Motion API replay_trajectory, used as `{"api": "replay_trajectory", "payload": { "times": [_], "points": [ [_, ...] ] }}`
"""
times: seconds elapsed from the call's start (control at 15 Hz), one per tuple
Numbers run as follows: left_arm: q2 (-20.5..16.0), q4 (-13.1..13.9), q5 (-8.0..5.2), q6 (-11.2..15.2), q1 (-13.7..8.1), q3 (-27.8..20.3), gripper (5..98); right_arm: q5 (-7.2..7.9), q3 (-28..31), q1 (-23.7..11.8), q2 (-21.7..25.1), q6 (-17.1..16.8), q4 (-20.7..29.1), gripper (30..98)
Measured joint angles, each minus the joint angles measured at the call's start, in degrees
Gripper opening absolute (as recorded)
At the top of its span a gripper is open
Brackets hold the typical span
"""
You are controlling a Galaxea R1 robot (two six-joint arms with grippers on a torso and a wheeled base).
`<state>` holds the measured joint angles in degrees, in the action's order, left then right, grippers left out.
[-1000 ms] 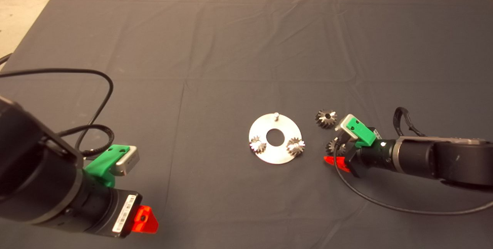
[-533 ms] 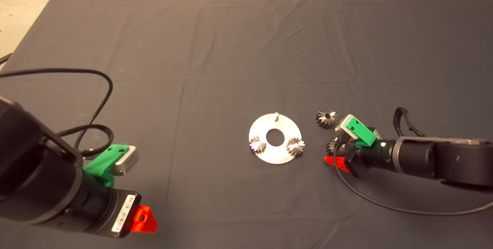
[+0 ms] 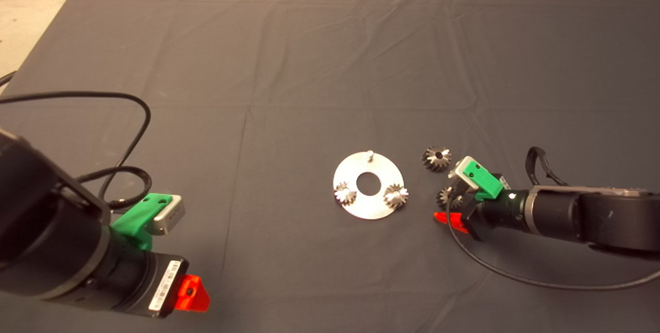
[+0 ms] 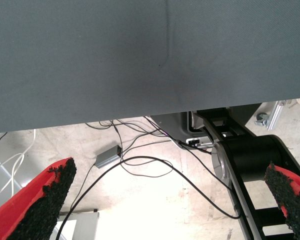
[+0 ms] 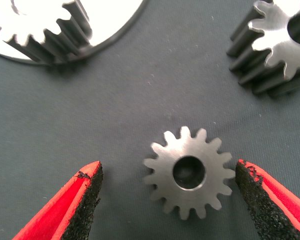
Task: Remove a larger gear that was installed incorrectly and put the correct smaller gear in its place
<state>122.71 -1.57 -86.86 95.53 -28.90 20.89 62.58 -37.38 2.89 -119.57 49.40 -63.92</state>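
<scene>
- The right hand (image 5: 167, 200) hangs released over the smaller gear (image 5: 189, 173), which lies flat on the worktop (image 3: 309, 65) between its fingers (image 5: 82, 202), off-centre toward one pad.
- The larger gear (image 3: 436, 158) lies just beside it, apart from the plate (image 3: 367, 209).
- Risk: the nearer pad could meet the teeth first and shove the gear sideways, or tip it out of the pinch.
- The plate carries two shiny gears (image 3: 395, 195) and one bare pin (image 3: 369, 154).
- The left hand (image 4: 165, 200) waits released at the worktop's edge.
</scene>
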Motion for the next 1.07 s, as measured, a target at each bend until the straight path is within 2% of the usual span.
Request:
{"api": "replay_trajectory", "payload": {
  "times": [0.33,0.47,0.8,0.87,1.07],
  "points": [
    [-0.02,0.01,-0.04,-0.02,0.00,0.00,97.8,0.04,-0.47,-0.02,0.16,0.00,-0.14,70.5],
    [-0.02,0.00,-0.04,-0.01,0.00,0.00,97.8,0.04,-0.90,-0.02,0.13,0.00,-0.15,66.0],
    [-0.02,0.00,-0.04,-0.02,0.00,0.00,97.8,0.02,-0.90,-0.02,0.02,0.00,-0.15,60.3],
    [-0.02,0.01,-0.04,-0.02,0.00,0.00,97.8,0.02,-0.90,-0.02,0.05,0.00,-0.15,57.1],
    [-0.02,0.00,-0.04,-0.02,0.00,0.00,97.8,0.01,-0.90,-0.02,0.05,0.00,-0.15,55.3]
  ]
}}
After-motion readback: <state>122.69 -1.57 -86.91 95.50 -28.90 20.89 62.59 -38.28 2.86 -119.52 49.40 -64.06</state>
